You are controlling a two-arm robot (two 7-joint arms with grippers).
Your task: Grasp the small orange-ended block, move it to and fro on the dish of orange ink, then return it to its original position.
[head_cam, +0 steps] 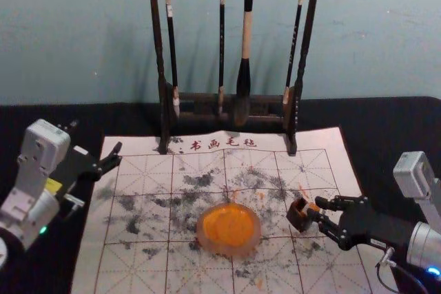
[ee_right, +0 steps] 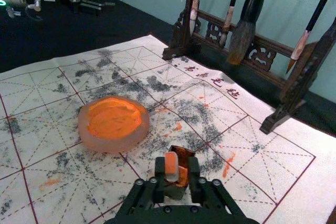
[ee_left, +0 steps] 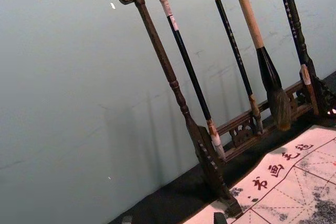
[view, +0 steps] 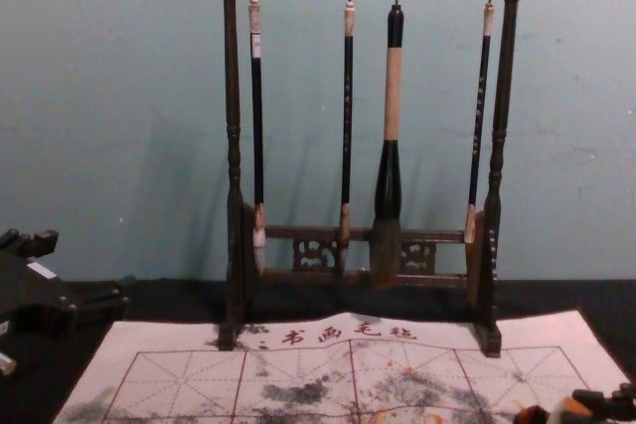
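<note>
My right gripper (head_cam: 316, 208) reaches in from the right at the small dark holder (head_cam: 299, 215). In the right wrist view, the orange-ended block (ee_right: 171, 167) stands up with its orange tip showing, against the brown holder (ee_right: 185, 157). The right gripper (ee_right: 177, 165) is closing there, one finger on either side of the block; its lower part is hidden. Left of the holder, the round dish (head_cam: 202, 237) bears orange ink (head_cam: 229, 225). My left gripper (head_cam: 116, 156) stays idle at the mat's far left, open, its fingertips apart in the left wrist view.
A wooden rack (head_cam: 157, 39) with several hanging brushes stands at the back of the gridded, ink-stained mat (head_cam: 141, 266). Its feet rest on the mat's back edge. Black cloth (head_cam: 372, 118) surrounds the mat, and a wall rises behind.
</note>
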